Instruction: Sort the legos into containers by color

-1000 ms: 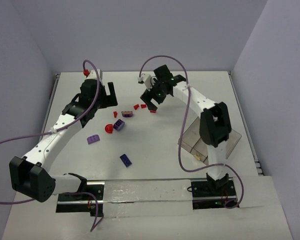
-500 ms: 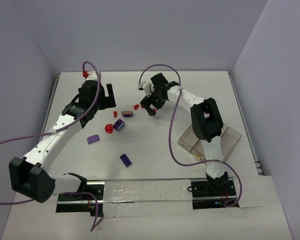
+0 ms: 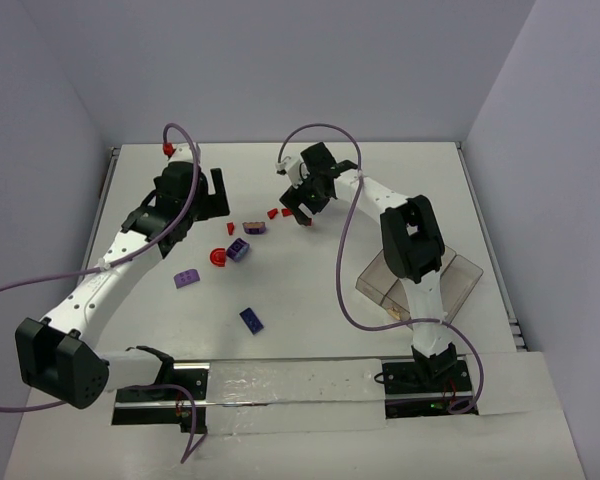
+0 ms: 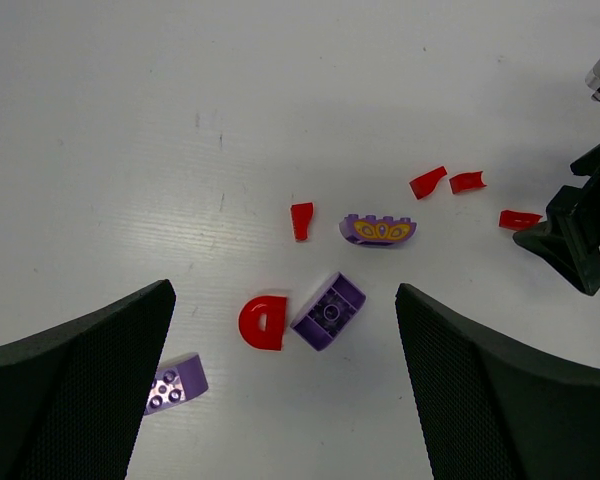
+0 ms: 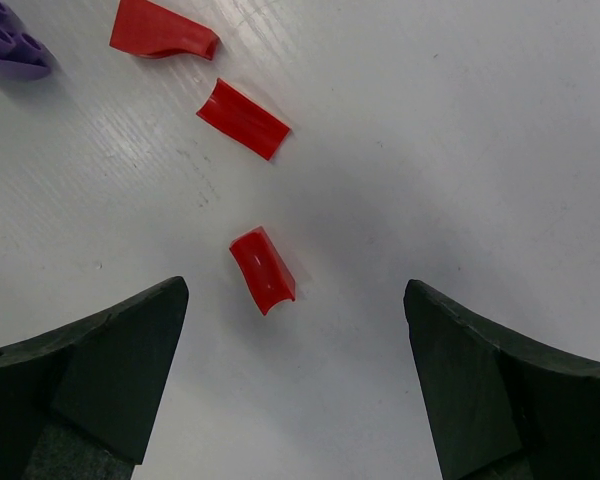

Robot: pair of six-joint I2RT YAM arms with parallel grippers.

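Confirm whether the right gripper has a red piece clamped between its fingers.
No: the right gripper is open, with the small red piece lying loose on the table between its jaws.

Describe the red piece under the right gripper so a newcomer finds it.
Find the right gripper, open over the white table. Three small curved red pieces lie in a row there. It is the end one, between the fingers, farthest from the purple brick.

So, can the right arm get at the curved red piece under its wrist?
Probably yes: the red piece lies uncovered between its open jaws, and the nearest other red piece lies apart.
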